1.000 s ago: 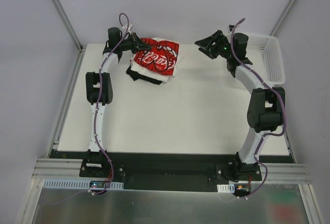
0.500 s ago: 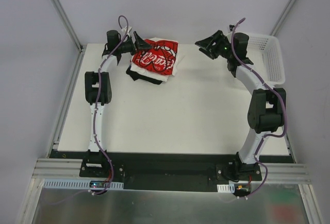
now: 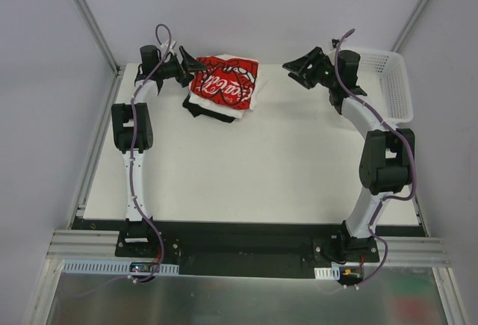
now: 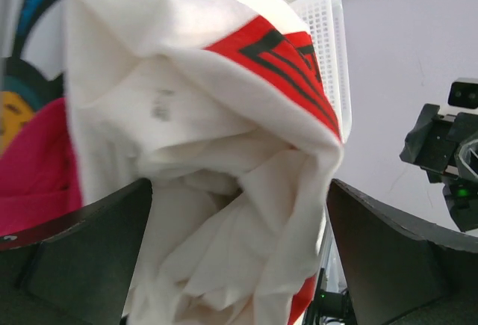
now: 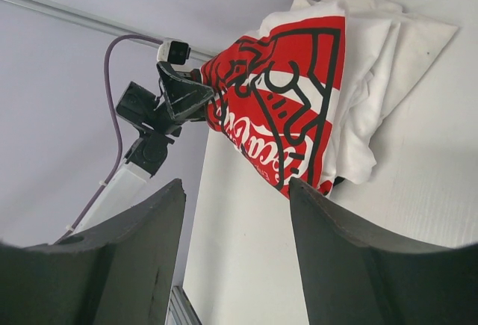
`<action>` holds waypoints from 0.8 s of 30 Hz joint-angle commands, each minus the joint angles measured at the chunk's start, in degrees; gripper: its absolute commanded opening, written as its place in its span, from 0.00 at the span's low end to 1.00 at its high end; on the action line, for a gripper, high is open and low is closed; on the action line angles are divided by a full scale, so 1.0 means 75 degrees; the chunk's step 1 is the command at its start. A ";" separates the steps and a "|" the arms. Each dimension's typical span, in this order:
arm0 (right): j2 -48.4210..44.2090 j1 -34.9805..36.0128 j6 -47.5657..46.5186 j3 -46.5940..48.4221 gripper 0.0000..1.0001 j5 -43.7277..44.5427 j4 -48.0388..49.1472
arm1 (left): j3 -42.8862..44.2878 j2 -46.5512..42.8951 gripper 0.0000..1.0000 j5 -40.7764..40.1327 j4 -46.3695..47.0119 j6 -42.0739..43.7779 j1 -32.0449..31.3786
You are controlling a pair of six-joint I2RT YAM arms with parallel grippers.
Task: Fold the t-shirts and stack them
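Shirts: folded stack of cloth t-shirts (image 3: pixel 222 90), red printed one on top, sits a little left of centre near the back edge of the white tabletop (image 3: pixel 261 168).
Left pincer (image 3: pixel 193 66): we see it spread wide at the stack's edge, clamping nothing.
Right pincer (image 3: pixel 296 69): parted, empty, well apart from it.

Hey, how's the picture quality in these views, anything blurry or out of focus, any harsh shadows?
Top view: even, soft light, the shirt stack throws only a faint shadow on the table. Left wrist view: the stack is so close its folds look soft and smeared. Right wrist view: stack sharp, the near fingers dark and slightly blurred, the scene tilted.
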 commanded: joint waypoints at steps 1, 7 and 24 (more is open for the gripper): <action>-0.0550 -0.0041 -0.0039 -0.0139 0.60 -0.0129 0.0486 | -0.0079 -0.0618 0.99 -0.0160 -0.0267 0.0487 0.0345; -0.0504 -0.0029 -0.0015 -0.0163 0.60 -0.0164 0.0557 | 0.0026 -0.1050 0.99 -0.0312 -0.0607 0.0815 0.0580; 0.0527 0.0381 0.0114 0.0095 0.01 -0.0258 0.0791 | 0.0600 -0.3596 0.99 -0.0267 -0.1685 0.1285 0.0042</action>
